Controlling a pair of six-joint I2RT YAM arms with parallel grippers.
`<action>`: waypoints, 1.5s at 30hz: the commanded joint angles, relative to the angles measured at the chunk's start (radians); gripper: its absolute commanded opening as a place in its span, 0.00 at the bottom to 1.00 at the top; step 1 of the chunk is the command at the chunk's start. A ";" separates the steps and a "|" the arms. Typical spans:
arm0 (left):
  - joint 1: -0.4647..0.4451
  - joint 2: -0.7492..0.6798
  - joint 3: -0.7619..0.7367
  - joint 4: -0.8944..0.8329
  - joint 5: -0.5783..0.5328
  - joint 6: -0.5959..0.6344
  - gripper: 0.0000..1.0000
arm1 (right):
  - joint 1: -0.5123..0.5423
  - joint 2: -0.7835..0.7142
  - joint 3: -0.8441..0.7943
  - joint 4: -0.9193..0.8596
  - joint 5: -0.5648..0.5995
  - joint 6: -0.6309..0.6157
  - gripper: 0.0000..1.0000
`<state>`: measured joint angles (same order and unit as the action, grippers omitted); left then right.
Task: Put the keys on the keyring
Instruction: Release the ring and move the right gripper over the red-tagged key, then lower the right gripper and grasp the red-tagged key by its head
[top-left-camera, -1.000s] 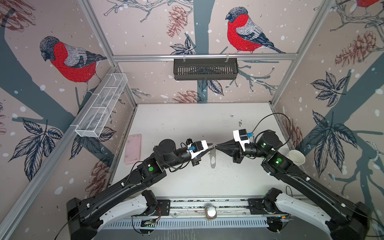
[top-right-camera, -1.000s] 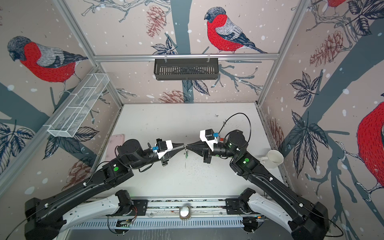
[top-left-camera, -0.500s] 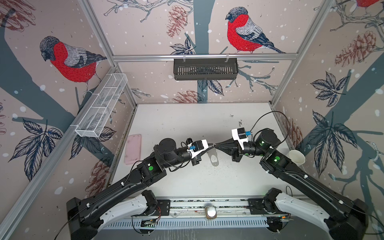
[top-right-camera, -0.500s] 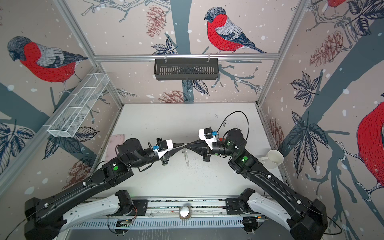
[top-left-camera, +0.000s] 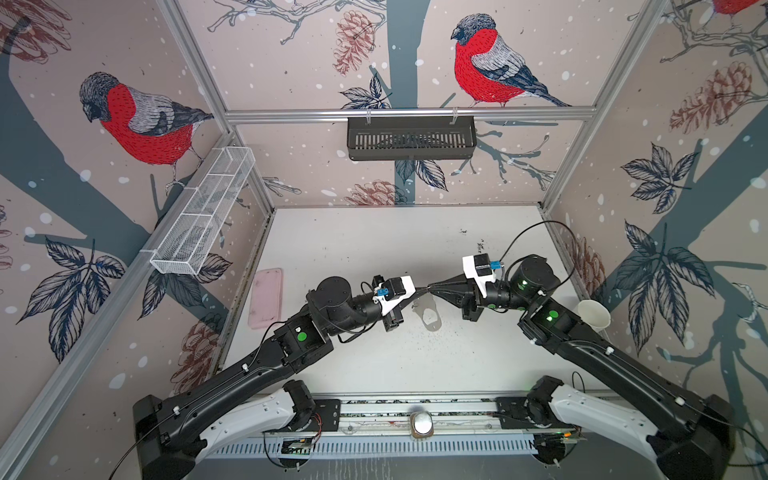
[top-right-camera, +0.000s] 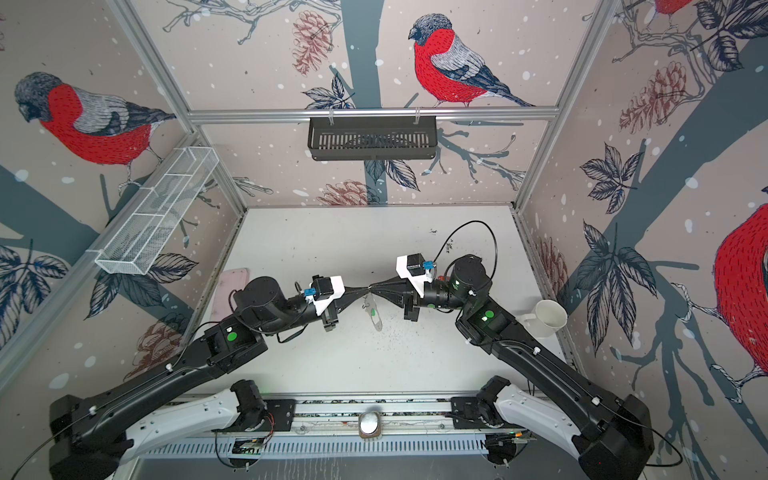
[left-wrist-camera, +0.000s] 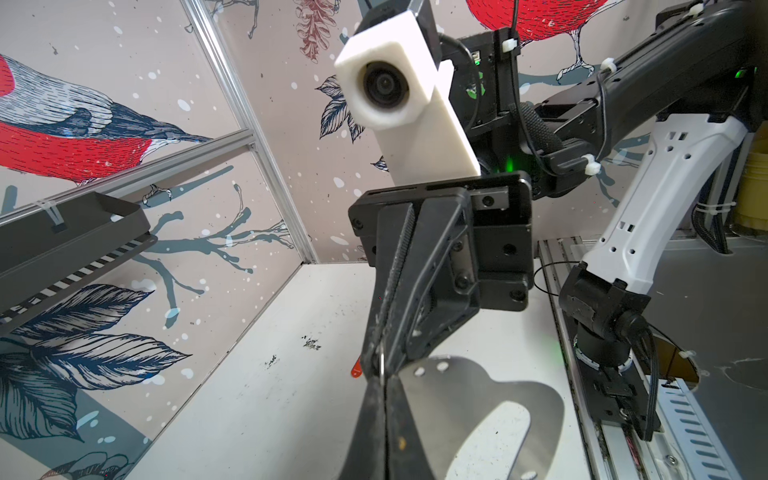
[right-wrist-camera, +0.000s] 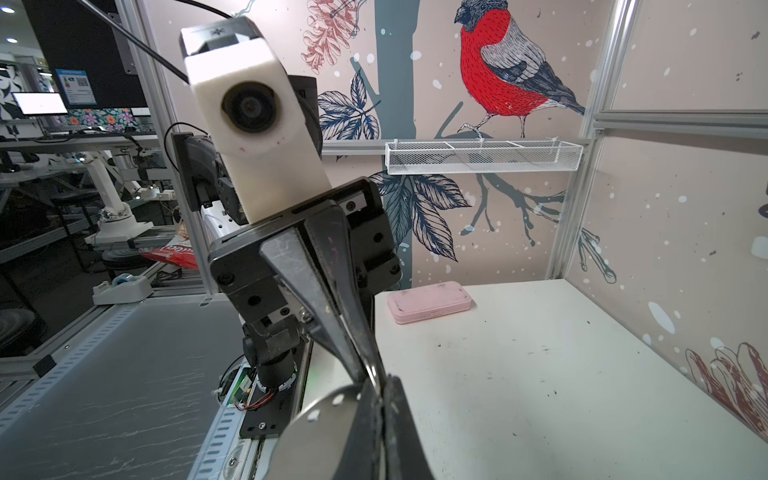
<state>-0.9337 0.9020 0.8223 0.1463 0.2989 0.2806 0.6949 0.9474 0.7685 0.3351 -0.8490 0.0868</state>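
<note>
Above the middle of the table my left gripper (top-left-camera: 420, 291) and right gripper (top-left-camera: 433, 286) meet tip to tip, both shut. In the left wrist view a small metal ring (left-wrist-camera: 380, 362) runs between the tips of both. From it the keyring (top-left-camera: 430, 318), a flat grey plate with an oval cutout, hangs clear of the table; both wrist views show the keyring (left-wrist-camera: 478, 395) beside the fingers. Of the keys, a red tag (left-wrist-camera: 356, 371) peeks out behind the right gripper's tips. Their metal blades are hidden.
A pink case (top-left-camera: 266, 297) lies by the left wall. A white cup (top-left-camera: 594, 313) stands at the right edge. A black basket (top-left-camera: 411, 137) hangs on the back wall and a white wire shelf (top-left-camera: 203, 216) on the left wall.
The left gripper's jaws have closed at the meeting point. The hanging plate has turned from edge-on to partly face-on, and the right gripper has shifted slightly left.
</note>
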 joint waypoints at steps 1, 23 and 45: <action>-0.002 0.018 -0.007 0.075 -0.118 -0.027 0.00 | 0.008 -0.010 0.007 -0.013 -0.027 0.007 0.00; -0.095 0.166 0.041 0.036 -0.797 -0.272 0.00 | -0.070 -0.111 -0.055 -0.298 0.770 0.153 0.45; -0.109 0.123 -0.050 0.141 -0.774 -0.251 0.00 | -0.471 0.147 -0.205 -0.423 0.781 0.425 0.40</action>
<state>-1.0416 1.0298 0.7727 0.2157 -0.4732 0.0273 0.2619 1.0653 0.5617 -0.1001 -0.0010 0.4973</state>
